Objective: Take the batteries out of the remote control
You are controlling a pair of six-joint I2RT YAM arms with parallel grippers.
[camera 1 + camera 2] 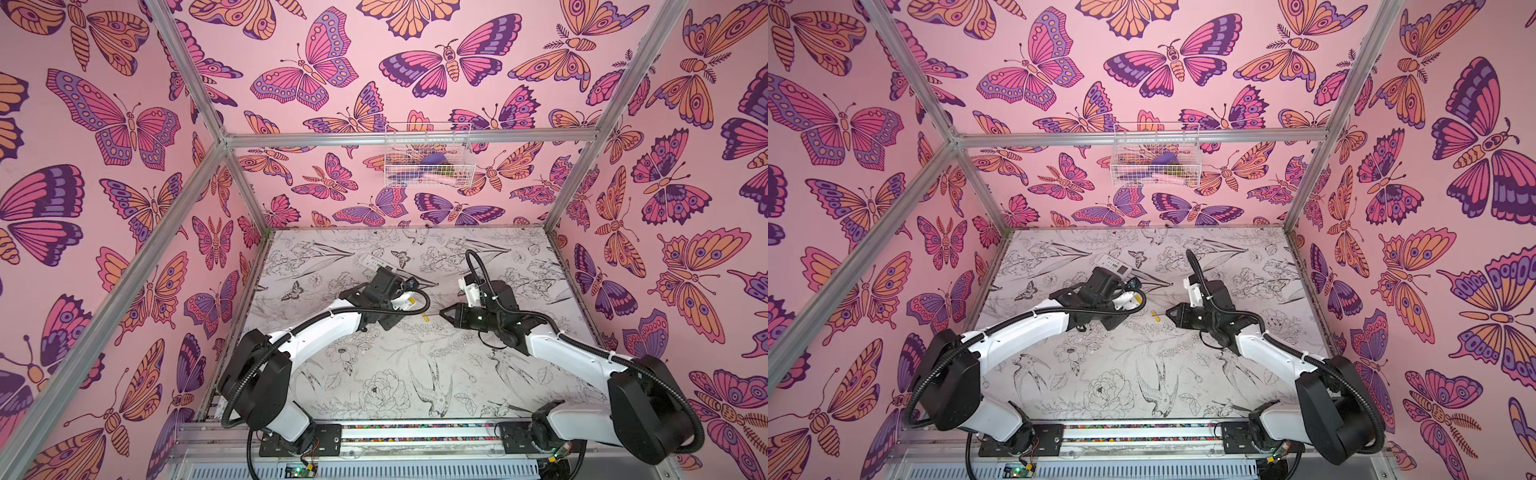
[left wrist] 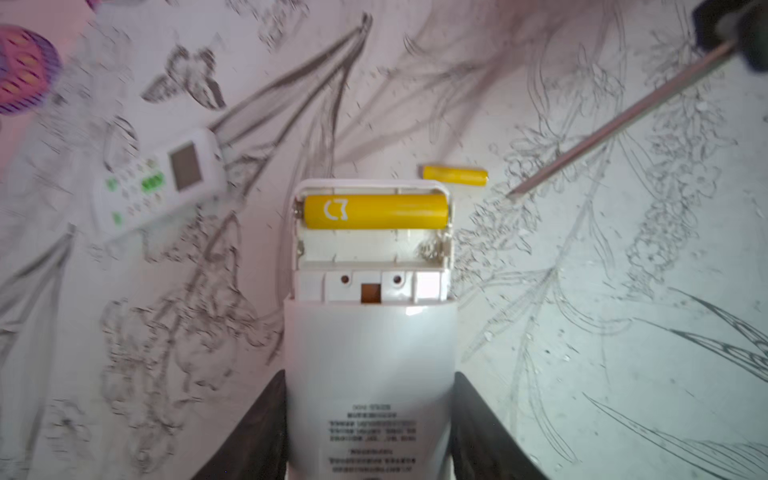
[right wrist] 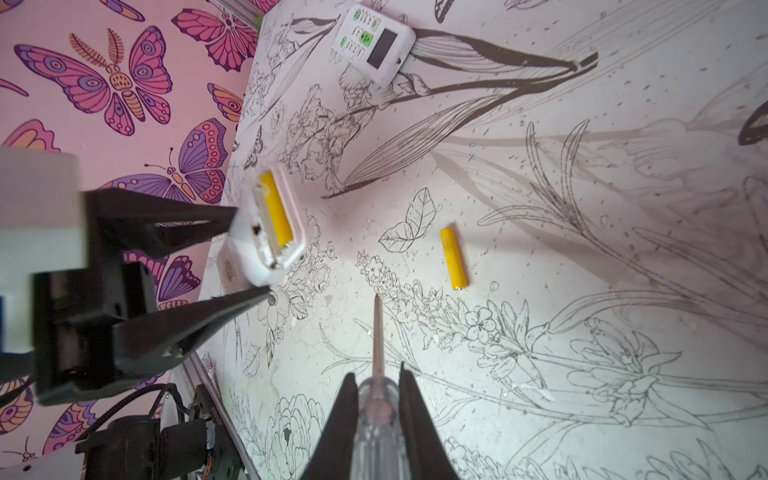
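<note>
My left gripper (image 2: 370, 374) is shut on the body of a white remote control (image 2: 370, 340), held back side up with its battery bay uncovered. One yellow battery (image 2: 376, 212) sits in the far slot; the slot beside it is empty. A second yellow battery (image 3: 454, 257) lies loose on the table, showing in both top views (image 1: 425, 318) (image 1: 1155, 316) between the two grippers. My right gripper (image 3: 377, 372) is shut on the clear handle of a thin screwdriver (image 3: 378, 415). Its tip points toward the remote (image 3: 266, 253), a short way from it and from the loose battery.
Another white remote with green buttons and a small screen (image 1: 376, 264) (image 3: 374, 41) lies face up near the back left of the table. A wire basket (image 1: 428, 156) hangs on the back wall. Pink butterfly walls enclose the table on three sides.
</note>
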